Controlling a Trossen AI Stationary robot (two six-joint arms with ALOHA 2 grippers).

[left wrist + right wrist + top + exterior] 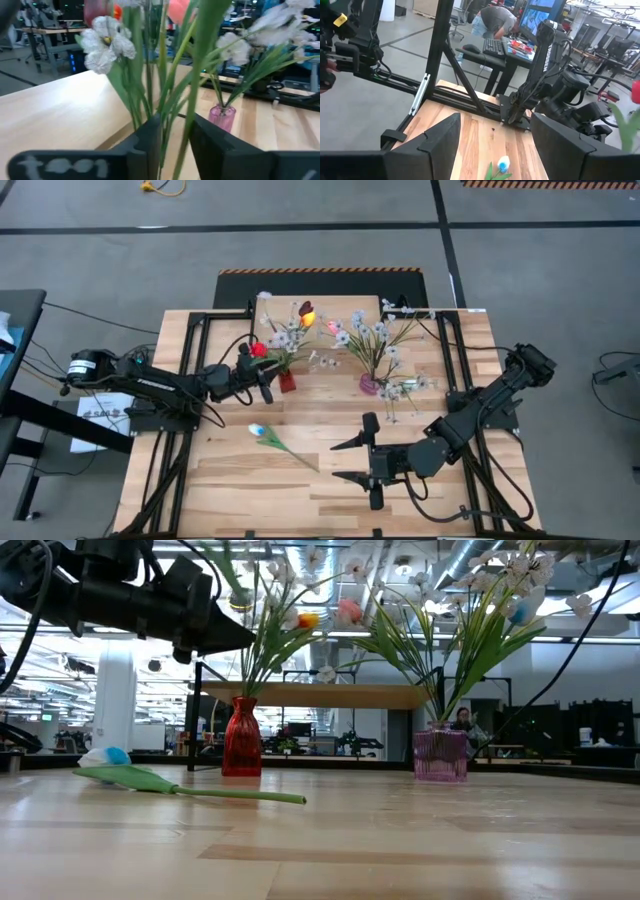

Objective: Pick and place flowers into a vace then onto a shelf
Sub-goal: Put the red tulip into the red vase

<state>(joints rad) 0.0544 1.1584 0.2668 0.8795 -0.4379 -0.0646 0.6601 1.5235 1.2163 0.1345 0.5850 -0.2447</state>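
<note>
My left gripper (174, 145) hovers over the red vase (287, 380), fingers slightly apart around green stems (165, 90); my right gripper (352, 461), fingers spread wide, waits at the table's (330, 490) five o'clock.

Sheet of printed paper (97, 420) is lying on the floor just off the tabletop's left edge, with black cables (85, 313) trailing across the concrete nearby. In the room beyond, a person (494, 21) is bending over a desk carrying a keyboard (493, 46) and a lit monitor (538, 20).
</note>
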